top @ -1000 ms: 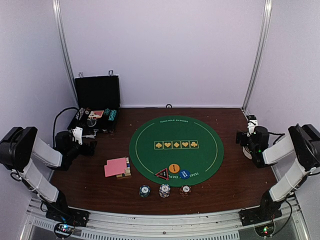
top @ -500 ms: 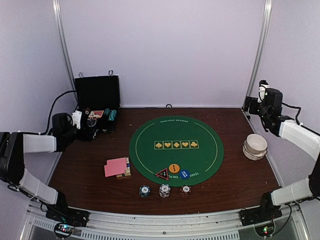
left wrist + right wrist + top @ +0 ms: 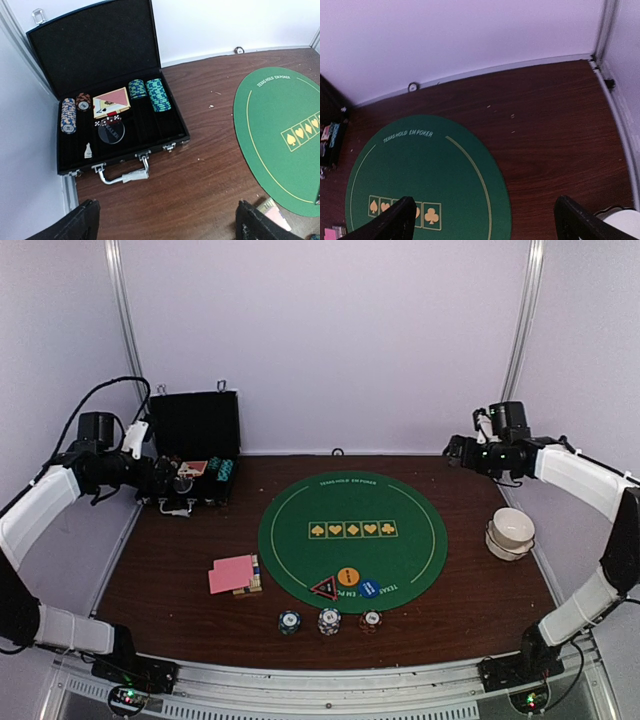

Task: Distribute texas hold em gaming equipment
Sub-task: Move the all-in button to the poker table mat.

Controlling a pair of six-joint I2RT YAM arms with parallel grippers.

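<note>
Pink-backed cards [image 3: 230,574] lie left of the green mat [image 3: 352,530]. An orange disc [image 3: 347,576], a blue disc [image 3: 369,589] and a red-black triangular marker [image 3: 324,588] sit on the mat's near edge. Three striped chip stacks [image 3: 329,620] stand in front of it. More chips [image 3: 158,95] and cards [image 3: 112,102] lie in the open black case [image 3: 75,150]. My left gripper [image 3: 160,478] [image 3: 167,227] hovers open above the wood in front of the case. My right gripper [image 3: 460,452] [image 3: 485,225] hangs open over the mat's far right edge. Both hold nothing.
The case's upright lid [image 3: 195,422] stands at the back left. Stacked white bowls [image 3: 510,532] sit by the right wall. A small card box [image 3: 254,578] lies under the pink cards. Metal frame posts [image 3: 517,350] flank the back wall.
Both arms have risen from low folded poses. The left gripper climbed above the case's front, and the right swung from the back right corner toward the mat. Both stayed open.
</note>
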